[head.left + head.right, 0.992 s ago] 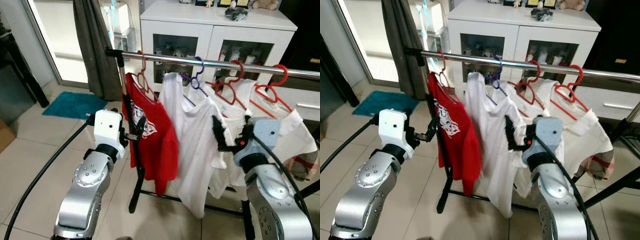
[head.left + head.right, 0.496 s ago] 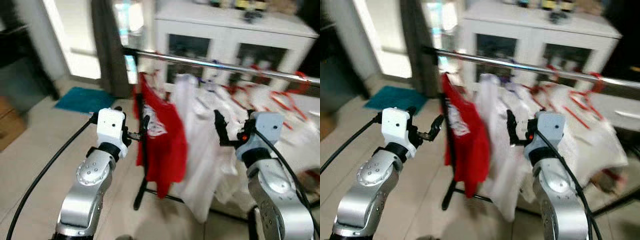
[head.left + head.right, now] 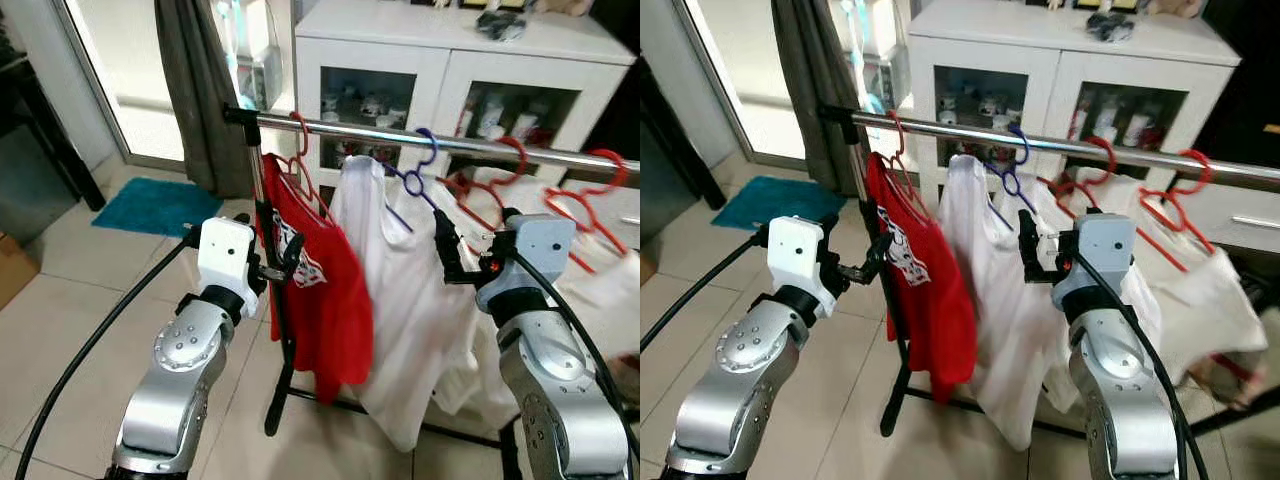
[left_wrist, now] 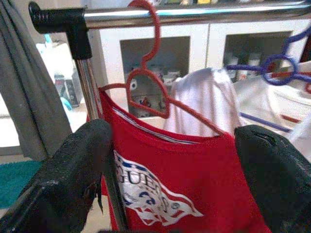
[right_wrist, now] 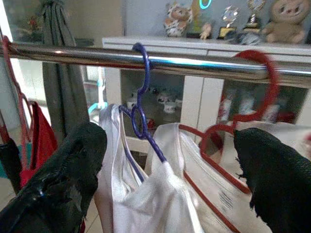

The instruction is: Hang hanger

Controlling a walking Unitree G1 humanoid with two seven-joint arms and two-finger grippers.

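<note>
With both hooks already seated over the clothes rail [image 3: 420, 137], the hanging step reads as complete or in its final check; this is a judgement from how the garments sit now.

Left side: the left gripper [image 3: 283, 262] is raised in front of the rack upright [image 3: 268, 262], level with the chest print of the red shirt [image 3: 325, 290]. Its fingers [image 4: 73, 174] stand spread apart and grasp nothing. In the left wrist view the red hanger [image 4: 150, 90] sits between the spread fingers but apart from them, its hook over the rail close to the black end cap [image 4: 58, 19].

Centre: the purple hanger [image 3: 415, 170] carries a white shirt [image 3: 410, 300] just beside the red one. Its hook points upward over the rail. The long axis of each hanger right of the red shirt runs across the rail, angled toward the camera, while the red shirt hangs with its chest print showing.

Right side: the right gripper [image 3: 445, 250] is held in front of the white shirt, below the rail. Its fingers [image 5: 58, 179] are likewise parted and empty. Further red hangers [image 3: 560, 200] with white garments follow along the rail.

Next move, as a judgement: confirm that each hook is fully seated, then draw both arms clear without snagging cloth.
</note>
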